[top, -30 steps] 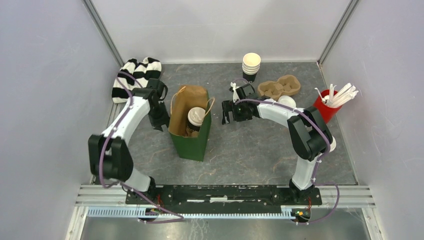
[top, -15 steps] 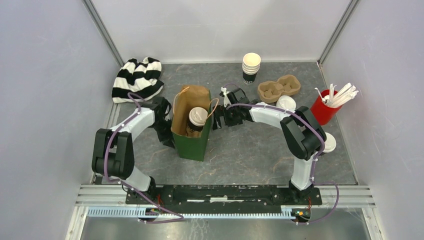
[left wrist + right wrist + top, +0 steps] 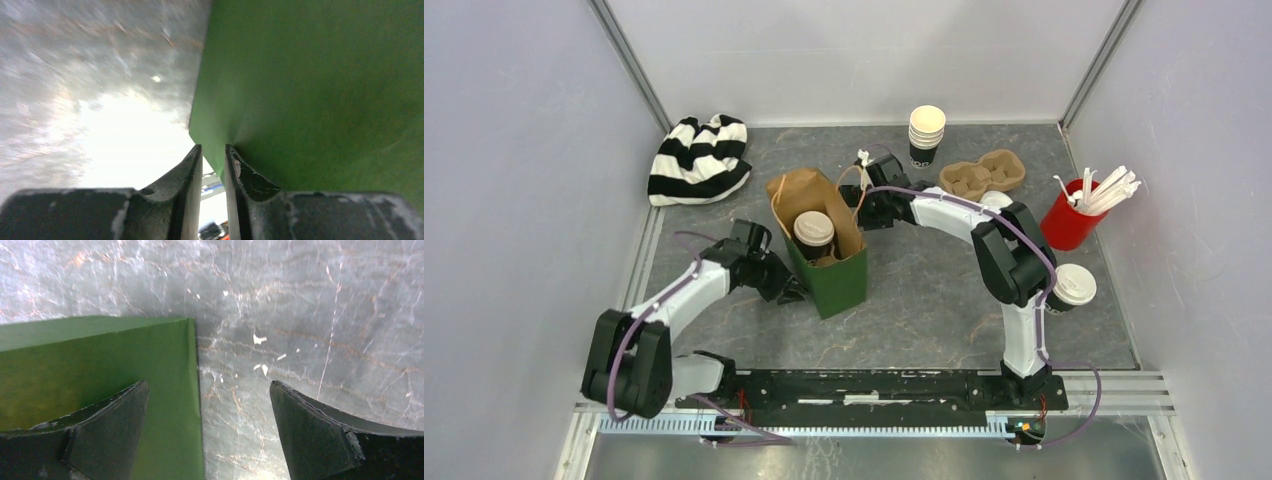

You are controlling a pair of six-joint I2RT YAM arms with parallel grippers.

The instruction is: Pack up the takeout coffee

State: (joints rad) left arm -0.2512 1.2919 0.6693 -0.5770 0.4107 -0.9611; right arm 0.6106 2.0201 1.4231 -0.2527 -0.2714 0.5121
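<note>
1. The left claw (image 3: 792,291) sits low at the near-left corner of the green bag (image 3: 836,280). Its fingers (image 3: 189,172) are almost pressed together, with only a thin slit between them. The bag's corner edge runs into that slit. It cannot be told if any paper is pinched.
2. The right claw (image 3: 862,207) is spread wide at the bag's far-right corner. In its wrist view, one finger is over the green wall. The other is over the bare table (image 3: 300,315).
3. The first coffee cup (image 3: 813,229) stands upright inside the bag, between the two claws. Its white lid is on.
4. The second coffee cup (image 3: 1073,287) stands upright on the table, also with its lid on. It is well apart from the bag and just beside the right arm's elbow. From the right claw it lies back toward the robot and off to the right. The right arm is nearer to it.
5. The left arm lies low and reaches in to the bag. The right arm is stretched far forward and across to the left. It would likely have to fold back to reach that cup.
</note>
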